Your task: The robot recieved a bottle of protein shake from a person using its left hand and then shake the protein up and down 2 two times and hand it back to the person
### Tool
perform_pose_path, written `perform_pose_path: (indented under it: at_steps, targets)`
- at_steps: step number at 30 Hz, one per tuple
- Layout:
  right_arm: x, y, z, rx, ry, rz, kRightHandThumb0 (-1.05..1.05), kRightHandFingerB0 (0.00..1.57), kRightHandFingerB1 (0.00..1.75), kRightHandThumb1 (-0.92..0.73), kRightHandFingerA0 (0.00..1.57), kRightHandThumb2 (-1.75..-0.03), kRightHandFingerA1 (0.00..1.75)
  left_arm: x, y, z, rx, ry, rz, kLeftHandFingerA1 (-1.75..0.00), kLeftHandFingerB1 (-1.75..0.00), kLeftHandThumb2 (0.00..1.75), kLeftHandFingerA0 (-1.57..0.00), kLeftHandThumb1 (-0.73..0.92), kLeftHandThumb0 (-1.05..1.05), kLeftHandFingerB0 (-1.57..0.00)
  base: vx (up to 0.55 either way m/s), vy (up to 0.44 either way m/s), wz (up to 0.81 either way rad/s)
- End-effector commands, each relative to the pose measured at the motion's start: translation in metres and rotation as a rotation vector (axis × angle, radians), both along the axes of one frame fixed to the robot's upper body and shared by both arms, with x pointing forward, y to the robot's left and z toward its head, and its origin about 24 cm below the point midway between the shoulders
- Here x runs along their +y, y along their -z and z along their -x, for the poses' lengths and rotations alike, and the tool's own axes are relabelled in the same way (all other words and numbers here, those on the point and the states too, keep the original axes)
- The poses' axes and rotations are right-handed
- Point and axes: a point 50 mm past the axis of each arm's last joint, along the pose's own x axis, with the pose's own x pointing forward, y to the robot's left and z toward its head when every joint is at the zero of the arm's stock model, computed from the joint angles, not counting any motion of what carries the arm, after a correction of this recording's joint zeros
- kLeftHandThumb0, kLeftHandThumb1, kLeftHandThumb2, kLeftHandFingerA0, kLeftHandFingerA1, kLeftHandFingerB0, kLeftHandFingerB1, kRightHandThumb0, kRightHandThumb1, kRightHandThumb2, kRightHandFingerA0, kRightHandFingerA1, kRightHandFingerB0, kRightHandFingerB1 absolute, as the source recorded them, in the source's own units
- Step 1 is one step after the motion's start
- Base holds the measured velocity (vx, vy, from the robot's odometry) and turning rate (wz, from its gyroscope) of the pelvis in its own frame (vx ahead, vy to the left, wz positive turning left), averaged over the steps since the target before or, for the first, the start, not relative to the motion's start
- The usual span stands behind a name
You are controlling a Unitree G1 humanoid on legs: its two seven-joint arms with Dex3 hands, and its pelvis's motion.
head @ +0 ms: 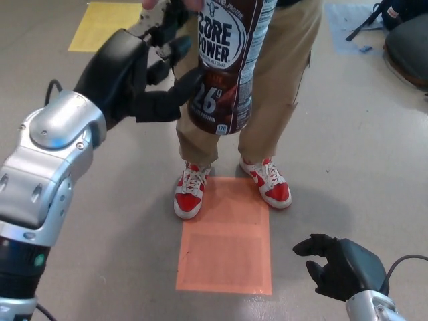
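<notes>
A person holds a brown Core Power protein shake bottle [224, 67] by its top, upright and a little tilted, in the upper middle of the head view. My left hand [134, 77] is raised at the bottle's left side, open. Its thumb [175, 93] touches the lower left of the bottle, and its fingers [167, 41] reach toward the upper part without closing round it. My right hand [344, 267] hangs low at the bottom right, loosely curled and holding nothing. The bottle's cap is out of the picture.
The person stands right behind the bottle in tan trousers [287, 73] and red-and-white shoes [264, 180]. An orange rectangle [226, 241] marks the floor before their feet, a yellow one [100, 23] lies at top left. A dark seat [408, 43] sits top right.
</notes>
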Motion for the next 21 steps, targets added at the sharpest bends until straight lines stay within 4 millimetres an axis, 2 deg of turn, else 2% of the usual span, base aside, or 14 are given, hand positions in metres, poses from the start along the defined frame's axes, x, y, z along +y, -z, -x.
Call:
perform_pose_path:
  at_steps: [1,2,3,5,6,8,11,16,17,21]
  targets:
    - [-0.010,-0.005,-0.003,-0.051,-0.009,0.041,-0.29,0.76,0.44,-0.81,0.85,-0.65,0.54,-0.033,0.007,0.028,0.562,0.348,-0.027,-0.08,0.00,0.94,0.00,0.59,-0.92,0.00,0.00,0.000,0.00]
    - [-0.010,-0.005,-0.003,-0.048,-0.008,0.039,-0.29,0.76,0.44,-0.81,0.85,-0.65,0.54,-0.033,0.007,0.028,0.565,0.353,-0.030,-0.08,0.00,0.94,0.00,0.59,-0.92,0.00,0.00,0.000,0.00]
    - [-0.010,-0.005,-0.003,-0.048,-0.007,0.036,-0.29,0.76,0.44,-0.82,0.87,-0.64,0.56,-0.033,0.007,0.029,0.568,0.357,-0.034,-0.03,0.00,0.63,0.00,0.68,-0.84,0.00,0.00,0.000,0.00]
    - [-0.010,-0.006,-0.003,-0.053,-0.004,0.026,-0.29,0.78,0.44,-0.81,0.89,-0.65,0.57,-0.034,0.005,0.030,0.573,0.366,-0.042,-0.02,0.00,0.64,0.00,0.67,-0.85,0.00,0.00,0.000,0.00]
    - [-0.010,-0.006,-0.003,-0.052,-0.002,0.022,-0.29,0.77,0.44,-0.82,0.88,-0.64,0.60,-0.034,0.004,0.031,0.572,0.369,-0.042,-0.09,0.00,0.93,0.00,0.58,-0.91,0.00,0.00,0.000,0.00]
    - [-0.010,-0.006,-0.003,-0.046,-0.002,0.021,-0.29,0.77,0.44,-0.81,0.86,-0.64,0.58,-0.037,0.001,0.034,0.559,0.378,-0.041,-0.10,0.00,0.93,0.00,0.58,-0.91,0.00,0.00,0.000,0.00]
    - [-0.009,-0.007,-0.004,-0.049,-0.006,0.015,-0.33,0.76,0.44,-0.86,0.86,-0.65,0.64,-0.039,-0.005,0.036,0.537,0.411,-0.031,-0.13,0.00,0.92,0.00,0.56,-0.90,0.00,0.00,0.000,0.00]
    - [-0.010,-0.006,-0.003,-0.055,-0.001,0.009,-0.29,0.78,0.45,-0.83,0.88,-0.64,0.63,-0.047,-0.014,0.040,0.521,0.436,-0.037,-0.11,0.00,0.91,0.00,0.52,-0.89,0.00,0.00,0.000,0.00]
    - [-0.009,-0.006,-0.003,-0.052,-0.001,0.012,-0.29,0.78,0.45,-0.82,0.86,-0.65,0.55,-0.050,-0.017,0.040,0.506,0.444,-0.039,-0.13,0.00,0.90,0.00,0.52,-0.88,0.00,0.00,0.000,0.00]
    - [-0.009,-0.006,-0.004,-0.051,-0.001,0.013,-0.29,0.78,0.45,-0.82,0.86,-0.65,0.55,-0.051,-0.020,0.041,0.506,0.446,-0.041,-0.13,0.00,0.90,0.00,0.52,-0.88,0.00,0.00,0.000,0.00]
